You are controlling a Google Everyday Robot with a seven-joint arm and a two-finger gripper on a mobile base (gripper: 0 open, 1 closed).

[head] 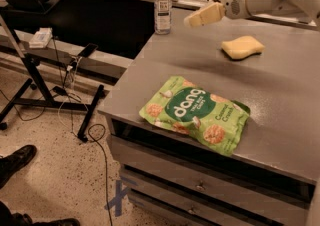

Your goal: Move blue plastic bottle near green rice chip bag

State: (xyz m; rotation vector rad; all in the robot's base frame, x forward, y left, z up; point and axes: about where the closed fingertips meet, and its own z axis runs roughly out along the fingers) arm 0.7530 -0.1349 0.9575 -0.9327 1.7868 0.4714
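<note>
Camera view | end effector [200, 16] beside blue plastic bottle [162, 2], seemingly apart

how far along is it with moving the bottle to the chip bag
Nothing done yet: the blue plastic bottle stands upright at the far edge of the table, well apart from the green rice chip bag near the front. In hand: the gripper hovers beside the bottle, not touching it. Left: grasp, carry over, set down by the bag.

Cream hand [196, 18] near white-capped bottle [162, 3]
</note>
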